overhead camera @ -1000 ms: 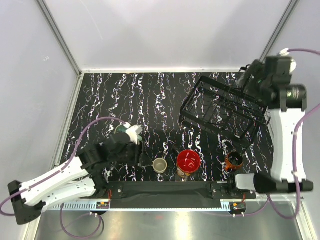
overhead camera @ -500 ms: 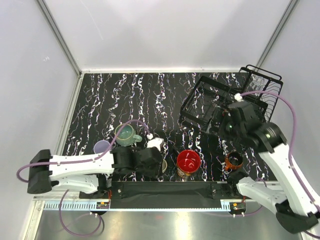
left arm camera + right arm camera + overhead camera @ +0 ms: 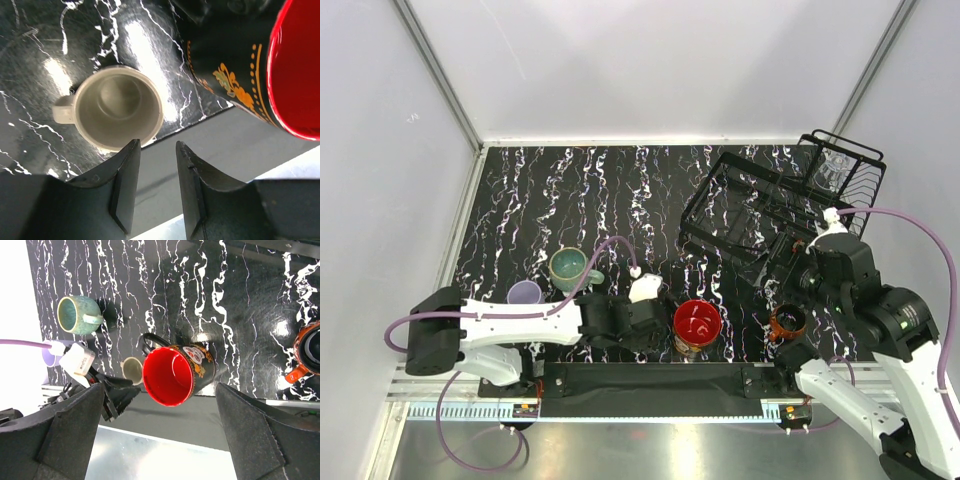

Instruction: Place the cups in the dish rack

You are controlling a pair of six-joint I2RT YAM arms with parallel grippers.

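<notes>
Black wire dish rack (image 3: pixel 750 205): sitting at the far right of the table (image 3: pixel 520 200), carrying the clear glass (image 3: pixel 827 172) in its raised end.
Right gripper (image 3: pixel 160 386): hovering in front of the dish rack, jaws standing wide apart, gripping nothing.
Left gripper (image 3: pixel 156 147): hanging just beside the beige mug (image 3: pixel 117 107), jaws standing partly spread, pinching nothing.
Teal-green mug (image 3: pixel 568 267), lavender tumbler (image 3: pixel 524 294), orange mug (image 3: pixel 787 321): standing on the table, outside the rack.

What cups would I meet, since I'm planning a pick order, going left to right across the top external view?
lavender tumbler → teal-green mug → beige mug → red-inside dark mug → orange mug → clear glass
</notes>
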